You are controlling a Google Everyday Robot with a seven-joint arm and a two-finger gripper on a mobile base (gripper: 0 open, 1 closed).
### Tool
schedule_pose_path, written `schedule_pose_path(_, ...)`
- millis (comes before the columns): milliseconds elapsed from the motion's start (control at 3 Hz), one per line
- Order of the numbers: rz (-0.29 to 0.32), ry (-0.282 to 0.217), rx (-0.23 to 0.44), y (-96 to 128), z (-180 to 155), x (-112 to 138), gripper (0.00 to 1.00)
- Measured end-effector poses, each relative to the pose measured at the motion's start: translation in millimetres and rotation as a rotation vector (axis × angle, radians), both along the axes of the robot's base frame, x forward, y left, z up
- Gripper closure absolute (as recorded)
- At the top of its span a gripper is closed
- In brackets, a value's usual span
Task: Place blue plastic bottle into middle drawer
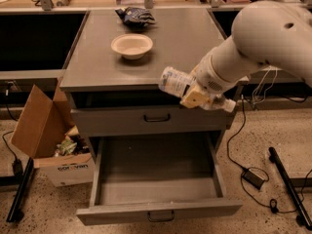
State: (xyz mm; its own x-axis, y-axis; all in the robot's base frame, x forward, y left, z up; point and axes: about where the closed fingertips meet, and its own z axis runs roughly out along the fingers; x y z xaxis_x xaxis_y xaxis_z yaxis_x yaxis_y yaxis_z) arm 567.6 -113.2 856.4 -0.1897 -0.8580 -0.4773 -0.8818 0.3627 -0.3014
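Note:
My gripper (197,95) is shut on the blue plastic bottle (174,82), a clear ribbed bottle held on its side, base pointing left. It hangs in the air just past the front edge of the cabinet top, level with the shut upper drawer's front. The bottle's cap end sticks out to the right of my fingers (194,99). The middle drawer (153,179) is pulled wide open below, its grey tray bare, with a dark bar handle on its front panel. The bottle is above the drawer's back right part.
A cream bowl (131,46) and a dark blue foil snack bag (135,16) sit on the grey cabinet top (185,38). An open cardboard box (51,138) of rubbish stands on the floor at the left. Cables and a dark bar (287,189) lie at the right.

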Motion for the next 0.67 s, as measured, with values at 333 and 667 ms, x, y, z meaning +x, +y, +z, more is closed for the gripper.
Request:
schedule_pose_path(333, 0.045, 0.096, -0.051, 14, -83, -20, 1.00)
schedule_pose_path(667, 0.085, 0.197, -0.125, 22, -163, -51, 1.00)
